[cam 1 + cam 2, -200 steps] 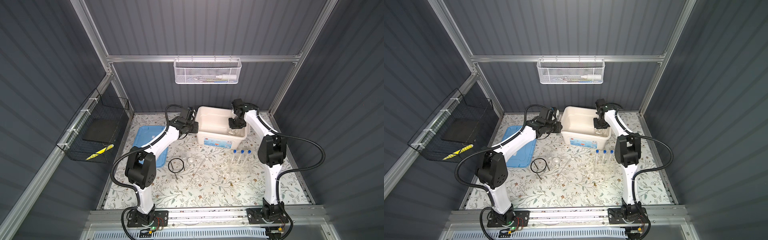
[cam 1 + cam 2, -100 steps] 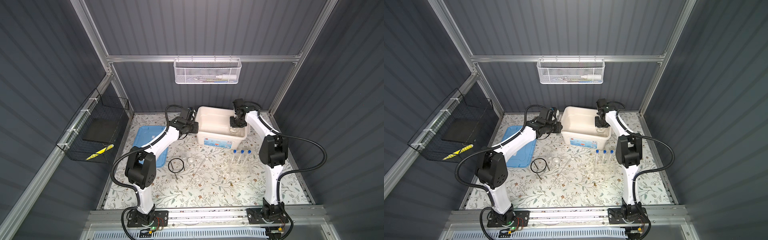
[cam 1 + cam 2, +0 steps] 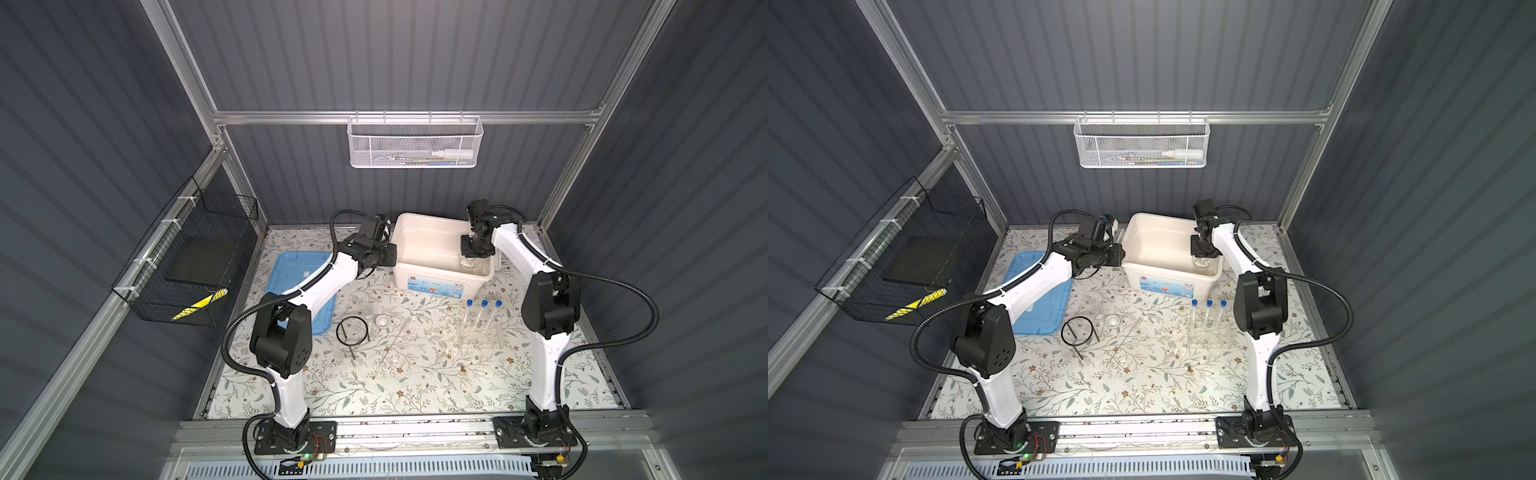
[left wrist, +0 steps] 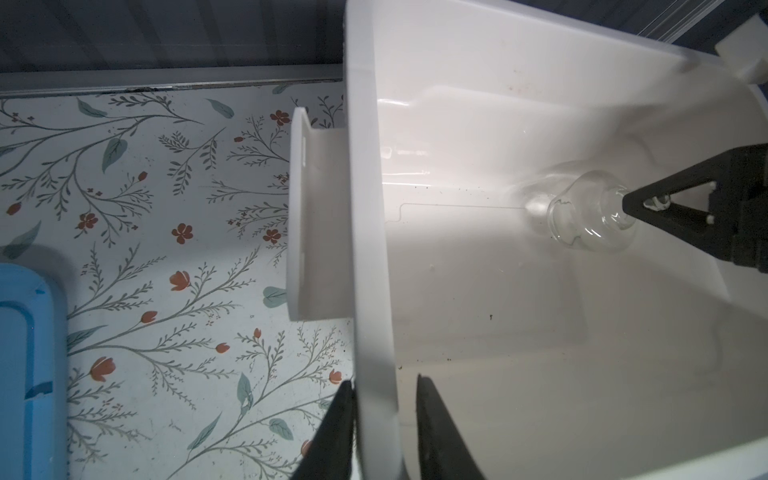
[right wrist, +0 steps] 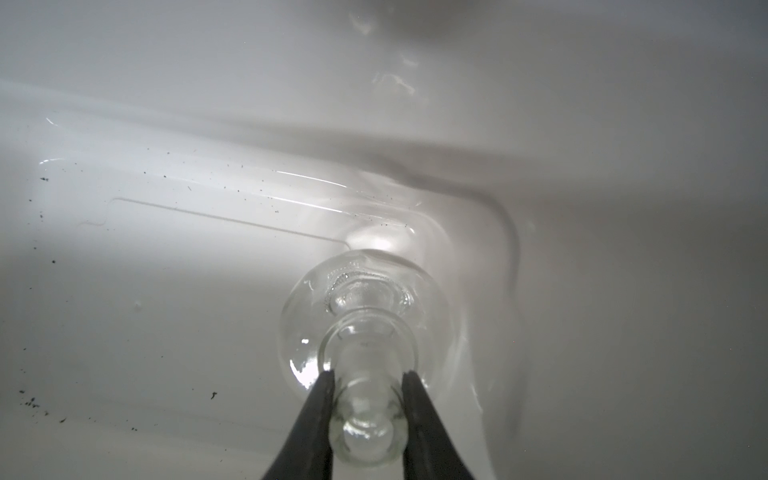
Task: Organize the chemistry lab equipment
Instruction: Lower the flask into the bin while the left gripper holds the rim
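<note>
Small clear glass flask: pinched at the neck between the two black fingers of the right gripper, bulb downward, low inside the white tub, near a corner of its floor. Reads as the placing step, with nothing else in the tub so far. Next move, as judged from here: set the bulb on the flat of the floor rather than on the moulded ridge beside it, spread the fingers only once settled, then draw straight up clear of the neck's lip. Round glass, so likely to tip or roll if let go early.

Left gripper: astride the tub's side wall, one finger outside and one inside, apparently nipping it to steady the tub, though contact on the inner side hard to make out.

Out on the table: three blue-capped test tubes upright in the clear rack, well apart from the black ring tripod. Just beside the tripod, a small beaker and a tiny white dish. Between dish and rack, a thin rod. Most of the job to come, by that count.

Surface: floral-printed sheet, with a blue lid lying flat on the left arm's side of the tub. Room: grey ribbed walls, aluminium frame, a white mesh basket on the back rail, a black wire basket on the side wall.
</note>
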Robot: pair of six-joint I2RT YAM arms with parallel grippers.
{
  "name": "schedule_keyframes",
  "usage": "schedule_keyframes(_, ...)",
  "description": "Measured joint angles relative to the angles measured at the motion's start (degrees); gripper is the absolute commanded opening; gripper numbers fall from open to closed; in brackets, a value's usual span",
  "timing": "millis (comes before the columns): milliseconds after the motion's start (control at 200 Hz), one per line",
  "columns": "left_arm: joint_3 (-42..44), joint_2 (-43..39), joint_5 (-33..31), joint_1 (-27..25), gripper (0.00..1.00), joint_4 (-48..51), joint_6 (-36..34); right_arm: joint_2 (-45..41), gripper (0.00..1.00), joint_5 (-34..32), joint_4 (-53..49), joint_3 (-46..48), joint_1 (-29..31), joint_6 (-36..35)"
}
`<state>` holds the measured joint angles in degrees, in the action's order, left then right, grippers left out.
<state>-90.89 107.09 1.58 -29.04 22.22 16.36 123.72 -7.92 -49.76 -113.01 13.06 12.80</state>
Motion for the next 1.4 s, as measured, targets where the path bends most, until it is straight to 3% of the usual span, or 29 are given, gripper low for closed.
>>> schedule_keyframes(285,0.11,0.0,0.15,0.0,0.29,-0.15,0.0,3.08,0.15,-1.42,-1.81,-4.44,0.04,-0.11)
schedule_keyframes(495,0.33,0.0,0.2,0.02,0.3,-0.61,0.0,3.13,0.18,-1.57,-1.79,-4.44,0.11,-0.15)
schedule_keyframes(865,0.39,0.02,0.61,0.0,0.3,-0.68,0.0,1.11,0.15,-2.54,2.19,-0.83,0.28,-0.46)
schedule_keyframes(1401,0.63,0.07,1.73,0.15,0.3,-1.27,0.09,-2.16,0.15,1.22,5.42,4.72,0.55,-11.82)
